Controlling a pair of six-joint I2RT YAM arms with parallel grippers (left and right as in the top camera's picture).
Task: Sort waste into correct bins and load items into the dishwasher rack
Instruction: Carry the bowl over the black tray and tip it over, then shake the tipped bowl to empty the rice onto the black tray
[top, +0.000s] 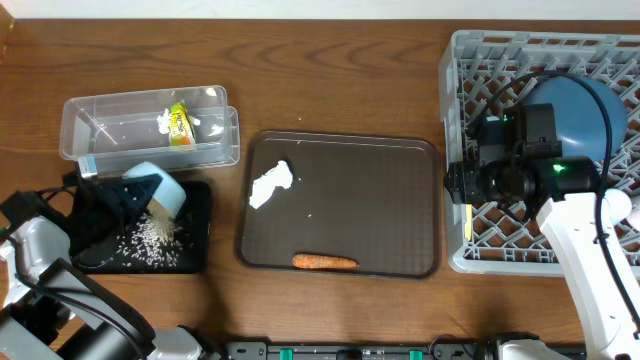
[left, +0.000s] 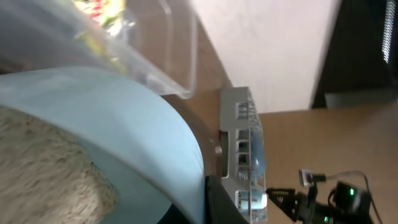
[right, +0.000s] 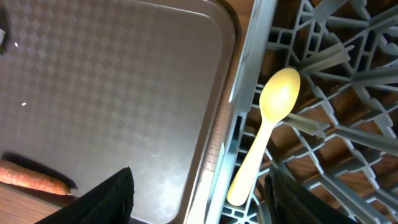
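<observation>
Our left fingers (top: 126, 194) seem clamped on the tilted blue cup (top: 160, 188) over rice grains (top: 150, 238) in the black tray (top: 196, 228); right fingers (right: 112, 196) gape above the spoon (right: 267, 134) in the rack (right: 249, 68).

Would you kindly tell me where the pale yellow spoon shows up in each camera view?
Overhead: the spoon lies at the left edge of the grey rack.
Left wrist: spoon not visible; the rack stands lower centre.
Right wrist: spoon centre-right, lying in the rack by its rim.
Shared landmark: the grey rack.
</observation>
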